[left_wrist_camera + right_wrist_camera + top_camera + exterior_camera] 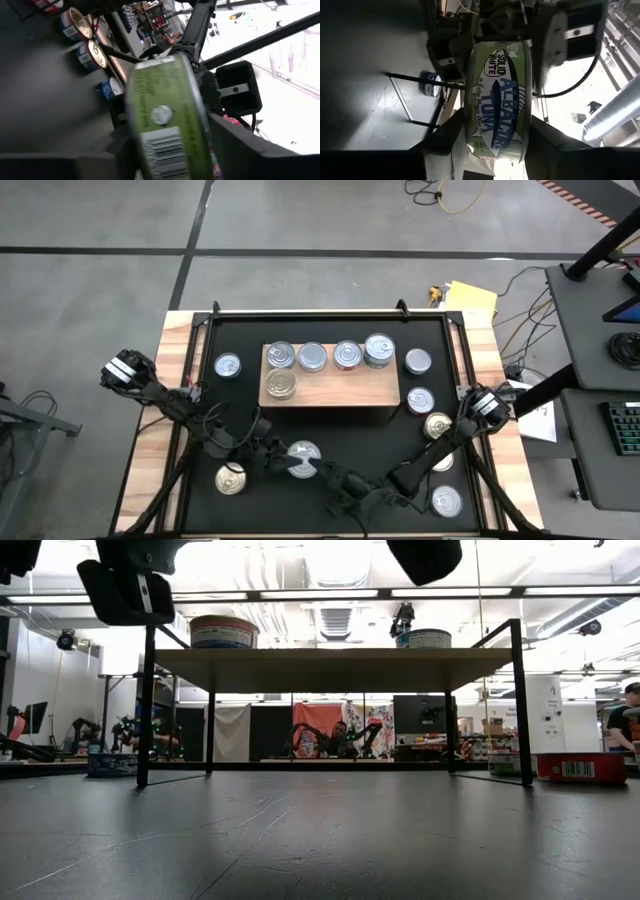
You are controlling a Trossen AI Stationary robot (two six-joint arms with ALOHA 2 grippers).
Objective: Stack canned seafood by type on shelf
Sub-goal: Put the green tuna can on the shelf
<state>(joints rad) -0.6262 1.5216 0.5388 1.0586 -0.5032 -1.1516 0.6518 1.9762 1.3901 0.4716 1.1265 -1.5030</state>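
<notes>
Both arms meet over the near middle of the black tabletop mat [240, 420], with one tuna tin [303, 460] between them: a short round metal tin with a green paper label and a silver lid. It is off the mat, and the low view shows nothing resting at table level under the grippers. The right gripper [495, 145] has its jaws closed on the tuna tin [497, 100], one dark finger [445, 137] pressed to each side of the label. The left gripper [170, 150] also straddles the tuna tin [165, 115], barcode side towards its wrist. I cannot tell whether its jaws are clamped or just slack around it. In the overhead view the left gripper [285, 460] and right gripper [322, 470] face each other across the tin. Beyond both sets of jaws stands the light-wood rectangular shelf [330, 388] on thin black legs. Five round tins sit on top, four in a back row [313, 357] and one gold-lidded tin [281, 384] in front. Loose tins lie on the mat outboard of each gripper, including one [231, 478] beside the left arm and one [446, 501] beside the right arm.
</notes>
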